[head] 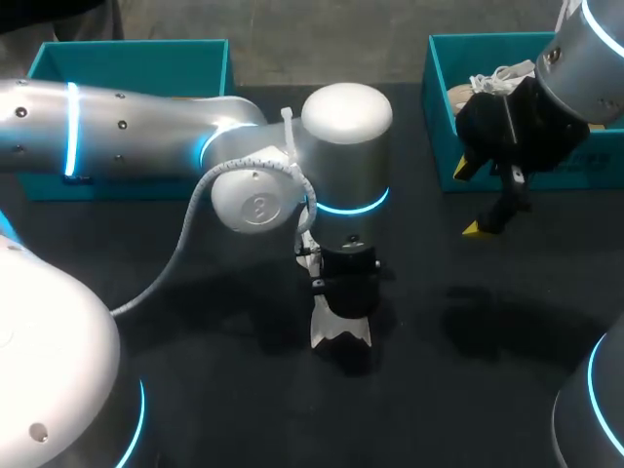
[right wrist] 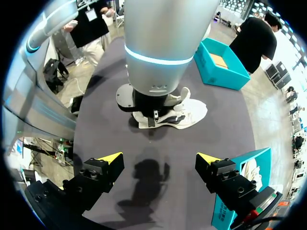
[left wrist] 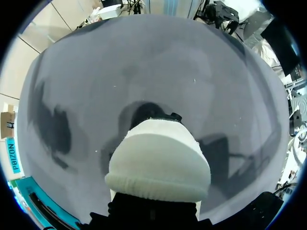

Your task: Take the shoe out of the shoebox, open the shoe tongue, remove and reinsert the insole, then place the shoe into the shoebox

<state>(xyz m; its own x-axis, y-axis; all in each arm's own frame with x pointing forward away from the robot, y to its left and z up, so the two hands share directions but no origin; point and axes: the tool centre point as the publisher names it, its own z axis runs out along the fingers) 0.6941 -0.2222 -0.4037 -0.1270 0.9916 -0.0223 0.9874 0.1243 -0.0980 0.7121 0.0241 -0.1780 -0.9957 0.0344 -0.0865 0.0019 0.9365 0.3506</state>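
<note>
A white shoe (head: 341, 333) lies on the dark table near the middle, and in the right wrist view the shoe (right wrist: 189, 112) rests flat under my left arm's wrist. My left gripper (head: 348, 278) points straight down into it. Its fingertips are hidden by the shoe's white rounded upper (left wrist: 158, 163), so I cannot see what they touch. My right gripper (head: 471, 198) hangs open and empty above the table at the right, just in front of a teal shoebox (head: 436, 107). The shoe sits well ahead of that gripper (right wrist: 158, 158), and nothing is between its fingers.
The right teal shoebox (right wrist: 240, 189) holds another white laced shoe (head: 497, 78). A second teal box (head: 127, 58) stands at the back left, partly behind my left arm. Bare dark table (head: 468, 331) lies between the shoe and the right box.
</note>
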